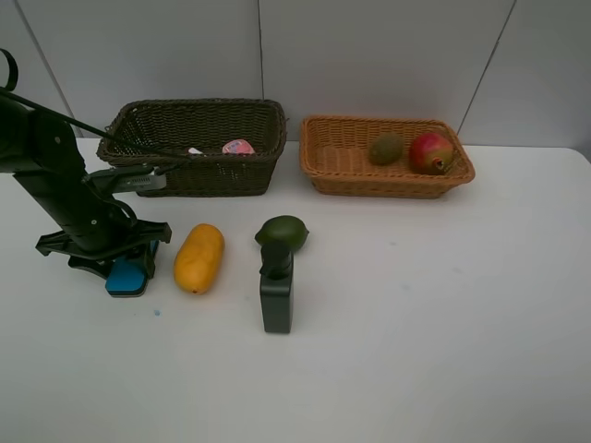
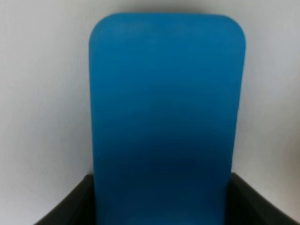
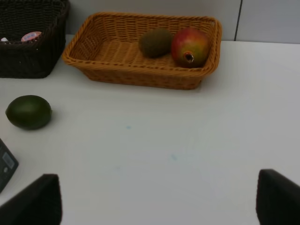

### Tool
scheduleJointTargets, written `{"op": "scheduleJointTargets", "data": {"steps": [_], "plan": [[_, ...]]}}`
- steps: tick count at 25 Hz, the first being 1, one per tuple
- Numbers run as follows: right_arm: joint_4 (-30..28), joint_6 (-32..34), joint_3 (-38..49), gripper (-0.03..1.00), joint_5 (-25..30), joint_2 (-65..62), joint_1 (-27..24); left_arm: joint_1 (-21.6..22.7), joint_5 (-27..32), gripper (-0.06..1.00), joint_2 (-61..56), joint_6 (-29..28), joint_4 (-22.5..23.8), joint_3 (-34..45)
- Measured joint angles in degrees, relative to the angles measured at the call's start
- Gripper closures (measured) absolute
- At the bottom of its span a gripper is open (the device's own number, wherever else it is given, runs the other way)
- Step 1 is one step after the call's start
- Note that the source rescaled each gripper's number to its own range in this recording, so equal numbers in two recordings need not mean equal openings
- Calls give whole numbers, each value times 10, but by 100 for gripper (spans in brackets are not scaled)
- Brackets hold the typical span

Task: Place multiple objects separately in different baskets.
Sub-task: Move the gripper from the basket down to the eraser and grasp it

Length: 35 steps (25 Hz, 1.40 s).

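We log the left claw (image 1: 118, 258) clenched on flat blue eraser block (image 2: 166, 117); oval orange-yellow mango (image 1: 199, 257) just beside; right claw (image 3: 158, 201) released.

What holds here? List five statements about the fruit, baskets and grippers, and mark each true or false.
1. The kiwi and pomegranate lie in the orange-tan basket. True.
2. The mango lies in the dark basket. False: it lies on the table.
3. The left gripper has its jaws against the blue eraser. True.
4. The avocado sits in the orange-tan basket. False: it is on the table, by the dark green bottle.
5. The right gripper is open and empty. True.
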<state>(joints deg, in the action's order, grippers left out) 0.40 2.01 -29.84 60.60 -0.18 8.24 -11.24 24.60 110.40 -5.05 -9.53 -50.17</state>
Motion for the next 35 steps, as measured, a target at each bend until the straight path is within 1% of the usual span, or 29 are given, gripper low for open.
{"op": "scheduleJointTargets", "data": {"steps": [17, 23, 35], "plan": [[0, 0, 0, -3, 0, 0, 0, 0, 0, 63, 0, 0, 0, 0], [0, 0, 1, -3, 0, 0, 0, 0, 0, 63, 0, 16, -1, 0], [0, 0, 1, -3, 0, 0, 0, 0, 6, 63, 0, 27, -2, -1]]}}
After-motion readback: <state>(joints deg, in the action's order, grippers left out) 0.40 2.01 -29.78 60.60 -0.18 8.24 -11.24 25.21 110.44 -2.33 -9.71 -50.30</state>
